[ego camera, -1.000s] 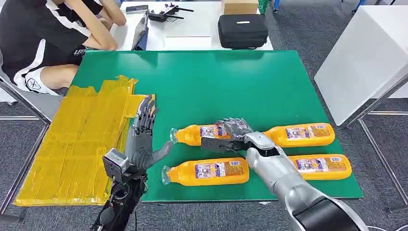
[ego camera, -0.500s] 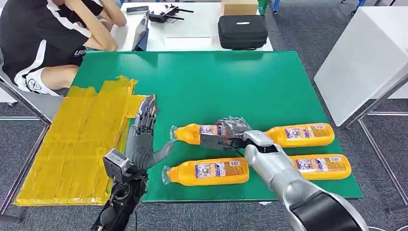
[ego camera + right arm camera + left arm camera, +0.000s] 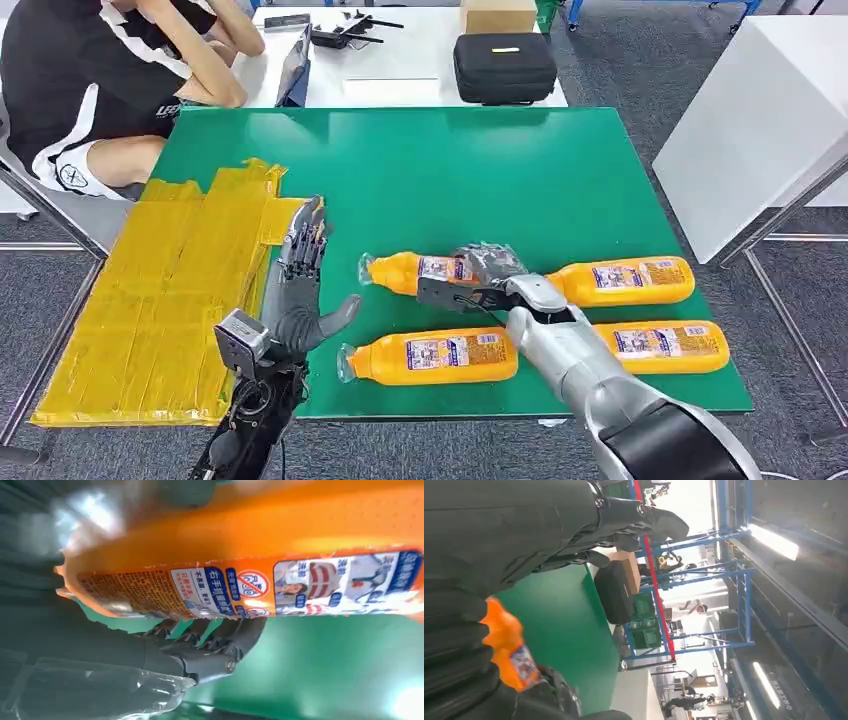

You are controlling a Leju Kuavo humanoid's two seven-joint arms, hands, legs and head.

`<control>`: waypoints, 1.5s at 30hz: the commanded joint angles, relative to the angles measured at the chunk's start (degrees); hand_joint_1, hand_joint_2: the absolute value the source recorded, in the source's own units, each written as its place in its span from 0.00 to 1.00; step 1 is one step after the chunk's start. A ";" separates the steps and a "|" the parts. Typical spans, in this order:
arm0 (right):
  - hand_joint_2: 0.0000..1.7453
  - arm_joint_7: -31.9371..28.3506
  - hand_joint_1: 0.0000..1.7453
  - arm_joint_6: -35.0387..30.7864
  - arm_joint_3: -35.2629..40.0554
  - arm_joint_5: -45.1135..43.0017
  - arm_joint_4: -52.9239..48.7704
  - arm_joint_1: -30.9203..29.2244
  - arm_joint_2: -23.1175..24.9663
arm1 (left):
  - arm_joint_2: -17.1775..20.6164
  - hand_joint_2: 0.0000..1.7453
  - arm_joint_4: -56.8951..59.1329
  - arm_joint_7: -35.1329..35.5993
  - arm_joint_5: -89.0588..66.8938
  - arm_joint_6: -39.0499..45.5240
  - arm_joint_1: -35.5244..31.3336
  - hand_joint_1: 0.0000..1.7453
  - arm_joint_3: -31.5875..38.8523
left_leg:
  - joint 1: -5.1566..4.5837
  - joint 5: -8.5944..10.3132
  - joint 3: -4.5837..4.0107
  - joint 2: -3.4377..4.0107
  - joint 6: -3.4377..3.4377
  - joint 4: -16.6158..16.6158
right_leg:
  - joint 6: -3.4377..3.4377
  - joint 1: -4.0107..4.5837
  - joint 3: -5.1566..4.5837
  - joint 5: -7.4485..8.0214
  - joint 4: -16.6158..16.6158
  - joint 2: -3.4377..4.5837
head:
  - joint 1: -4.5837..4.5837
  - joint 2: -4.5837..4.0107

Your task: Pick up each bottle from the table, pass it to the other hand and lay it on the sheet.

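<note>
Four orange detergent bottles lie on the green table (image 3: pixel 450 170). My right hand (image 3: pixel 482 275) grips the back left bottle (image 3: pixel 415 271) around its label, cap end pointing left and slightly raised. The right wrist view has that bottle (image 3: pixel 260 560) close up with my fingers (image 3: pixel 210 647) wrapped under it. My left hand (image 3: pixel 300 288) stands open with its fingers spread, just left of the cap, at the edge of the yellow sheet (image 3: pixel 150 300). The other bottles lie in front (image 3: pixel 435 357), right rear (image 3: pixel 625 281) and right front (image 3: pixel 665 346).
A person (image 3: pixel 90 80) sits at the table's back left corner. Behind the green table, a white table (image 3: pixel 400 60) carries a black case (image 3: pixel 504 62) and a cardboard box (image 3: pixel 498 14). Another white table (image 3: pixel 760 120) stands to the right.
My right hand has closed tighter on the back left bottle, and its cap end has risen a little off the table. The left hand has barely moved.
</note>
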 commanded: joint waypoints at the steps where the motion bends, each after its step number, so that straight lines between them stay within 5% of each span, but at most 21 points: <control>1: 1.00 -3.24 1.00 -10.40 -9.73 -6.00 -5.61 1.70 0.18 | 1.46 1.00 0.21 0.03 0.15 0.60 0.35 0.00 0.30 | 0.02 -0.02 0.00 0.15 -0.11 0.01 | -0.01 0.02 -0.02 0.02 0.00 0.16 | 0.02 0.00; 5: 1.00 -8.41 1.00 -17.12 -16.30 -12.48 -15.68 5.84 -0.27 | 1.64 1.00 -0.21 0.21 -0.21 1.25 0.46 0.00 -0.15 | 0.04 0.01 -0.15 -0.06 -0.09 0.01 | 0.03 0.04 -0.11 0.03 -0.03 -0.04 | 0.02 0.00; 6: 1.00 -9.12 1.00 -23.92 -17.41 -11.36 -17.98 6.88 -0.33 | 1.55 1.00 -0.13 0.34 -0.28 1.41 0.33 0.00 -0.22 | 0.04 -0.03 -0.10 -0.07 -0.13 0.04 | 0.02 0.03 -0.07 -0.02 0.01 -0.04 | 0.00 0.00; 32: 1.00 -11.35 1.00 -27.13 -19.11 -13.75 -20.37 8.72 0.37 | 1.54 1.00 -0.03 0.50 -0.47 1.69 0.09 0.00 -0.67 | 0.00 0.00 -0.28 0.00 -0.08 0.01 | 0.04 0.00 -0.28 0.03 0.00 -0.01 | 0.00 0.00; 38: 1.00 -23.14 1.00 -25.34 -22.00 -32.16 -32.75 16.11 1.21 | 2.89 1.00 -1.56 0.53 -0.58 1.82 -0.04 0.00 -2.35 | 0.05 -0.05 -0.19 -0.05 -0.16 0.02 | 0.01 0.04 -0.15 -0.03 -0.02 -0.05 | 0.00 0.00; 45: 1.00 -28.48 1.00 -8.67 -11.47 -43.57 -36.17 20.23 4.91 | 4.16 1.00 1.35 12.64 1.63 -6.15 -6.56 0.00 -2.65 | 0.04 -0.01 -0.33 0.04 -0.14 0.03 | 0.01 0.03 -0.33 0.02 0.02 0.03 | 0.00 0.00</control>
